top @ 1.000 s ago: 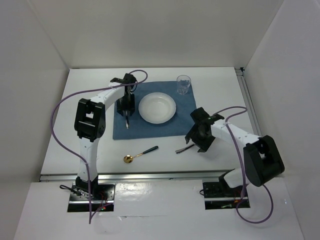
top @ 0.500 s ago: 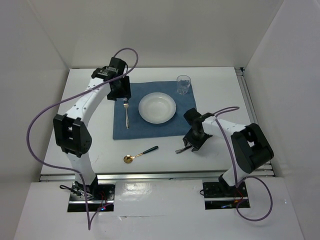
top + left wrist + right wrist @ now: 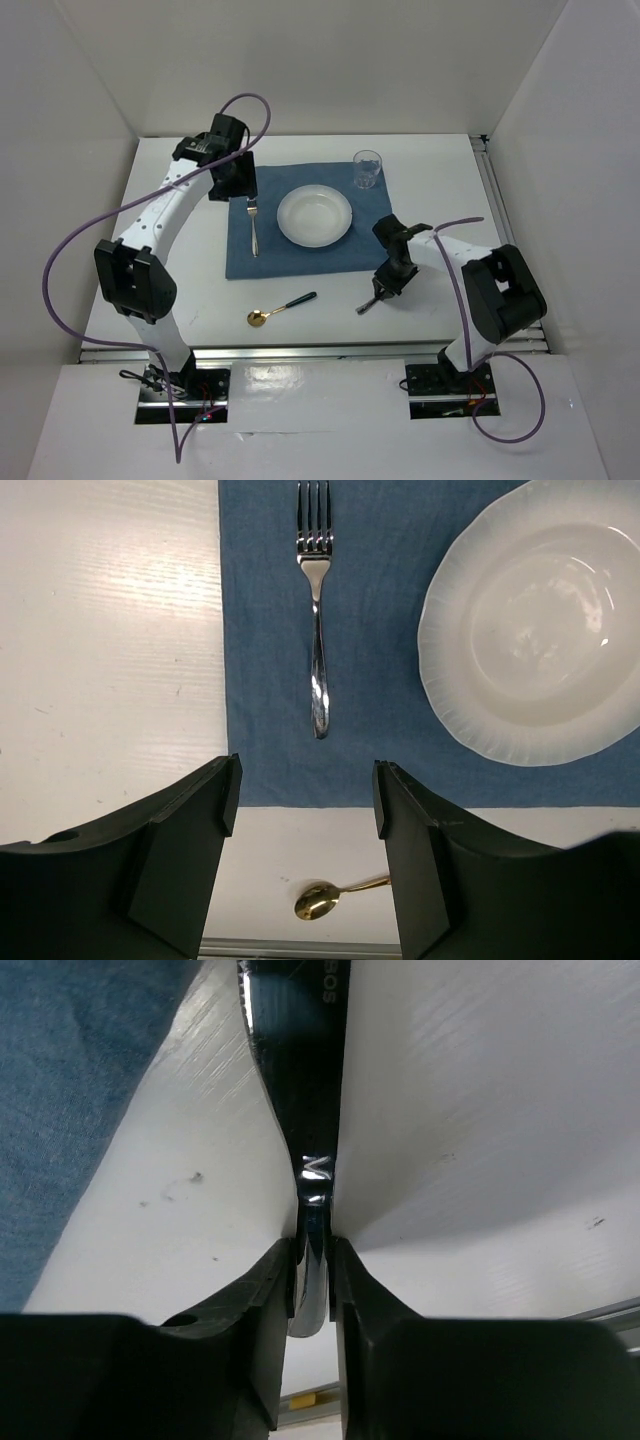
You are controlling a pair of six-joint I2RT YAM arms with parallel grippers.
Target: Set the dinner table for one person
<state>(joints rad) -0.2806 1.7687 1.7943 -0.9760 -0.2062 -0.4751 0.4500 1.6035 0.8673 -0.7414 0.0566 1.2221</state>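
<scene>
The white dinner table (image 3: 180,290) carries a blue cloth (image 3: 300,255) with a white plate (image 3: 315,215) on it. A silver fork (image 3: 253,225) lies on the cloth left of the plate; it also shows in the left wrist view (image 3: 317,610). My left gripper (image 3: 238,182) is open and empty above the cloth's far left corner, beyond the fork; its jaws (image 3: 305,790) stand wide apart. My right gripper (image 3: 388,288) is shut on the handle of a knife (image 3: 367,305) on the table in front of the cloth's near right corner. In the right wrist view the gripper (image 3: 312,1255) pinches the handle and the blade (image 3: 300,1030) points away.
A clear glass (image 3: 367,168) stands at the cloth's far right corner. A gold spoon with a dark handle (image 3: 280,308) lies on the table in front of the cloth; its bowl shows in the left wrist view (image 3: 320,902). Metal rails edge the table at front and right.
My left gripper let go of the fork on the cloth and drew back toward the far left. My right gripper came down and shut on the knife, which has shifted slightly right.
</scene>
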